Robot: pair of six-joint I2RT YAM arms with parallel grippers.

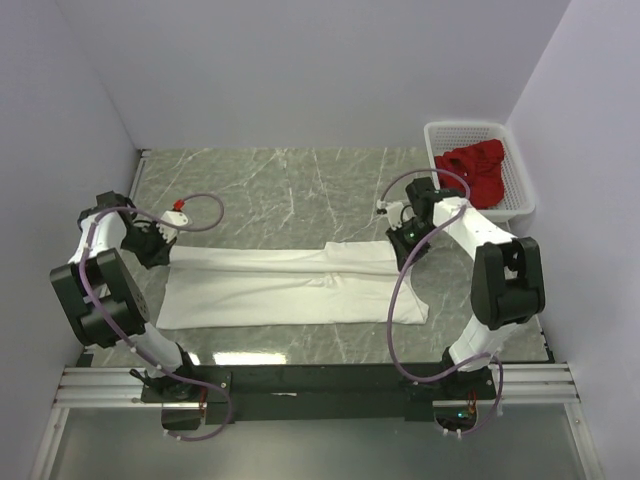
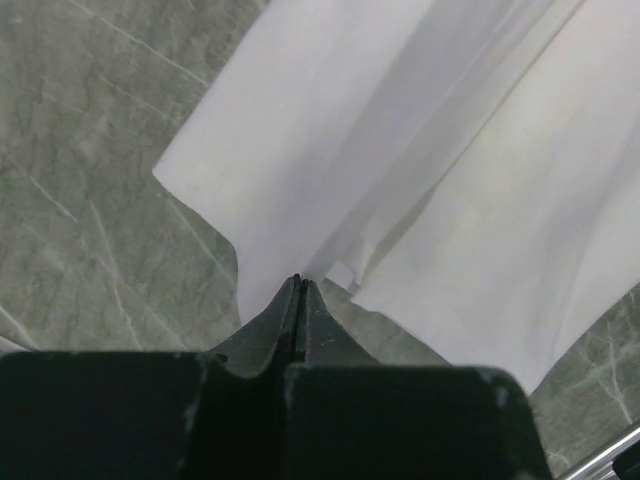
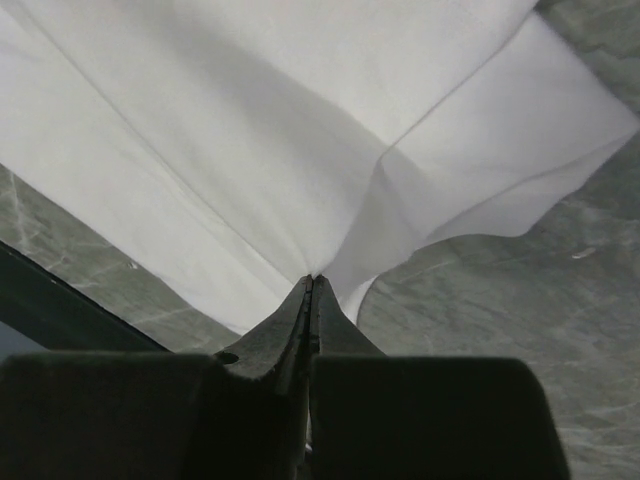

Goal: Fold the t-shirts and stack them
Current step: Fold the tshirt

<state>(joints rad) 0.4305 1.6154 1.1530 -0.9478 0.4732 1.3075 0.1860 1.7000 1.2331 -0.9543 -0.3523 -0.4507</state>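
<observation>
The white t-shirt (image 1: pixel 290 285) lies stretched wide across the middle of the marble table, a fold near its far edge pulled taut between my two grippers. My left gripper (image 1: pixel 160 250) is shut on the fold's left end; the left wrist view shows the cloth (image 2: pixel 420 160) pinched at the closed tips (image 2: pixel 300 285). My right gripper (image 1: pixel 403 240) is shut on the fold's right end; the right wrist view shows the cloth (image 3: pixel 260 130) bunching into the closed tips (image 3: pixel 312 283). The deep red t-shirt (image 1: pixel 475 172) lies crumpled in the basket at the far right.
The white slotted basket (image 1: pixel 520 195) stands in the far right corner against the wall. White walls enclose the table on the left, back and right. A black rail (image 1: pixel 320 385) with the arm bases runs along the near edge.
</observation>
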